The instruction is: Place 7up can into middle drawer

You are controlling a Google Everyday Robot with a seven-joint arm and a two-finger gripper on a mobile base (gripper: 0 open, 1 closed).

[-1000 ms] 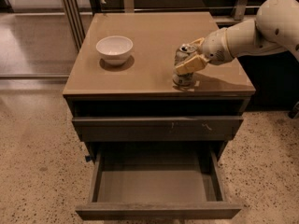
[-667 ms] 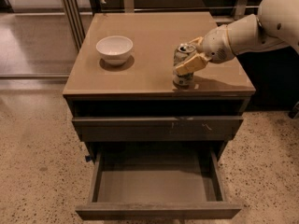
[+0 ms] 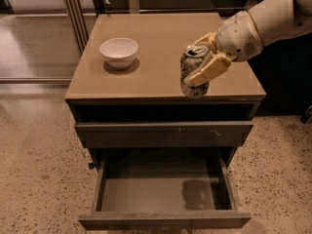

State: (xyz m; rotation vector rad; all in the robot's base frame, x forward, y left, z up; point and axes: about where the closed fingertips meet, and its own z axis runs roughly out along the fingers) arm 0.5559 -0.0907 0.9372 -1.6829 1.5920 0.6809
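Hand [image 3: 201,65], cream-coloured and at the end of the arm [image 3: 265,21] that reaches in from the upper right, is clenched around the 7up can [image 3: 189,68]. One finger [image 3: 208,71] lies across the can's front side and the other sits behind it. The can is held near the front right edge of the bench [image 3: 156,84], leaning slightly, its silver top with the pull tab facing up. Its base hangs near the bench's front lip, clear of the surface. The white bowl [image 3: 119,51] stands upright on the left part of the bench, well apart from the can. Below the top, a closed drawer front [image 3: 146,134] bears pale scratch marks toward its right. Under that, the middle drawer [image 3: 146,194] is pulled out, its bare grey inside showing, with a dark shadow [image 3: 197,194] on its floor toward the right, roughly below the can.
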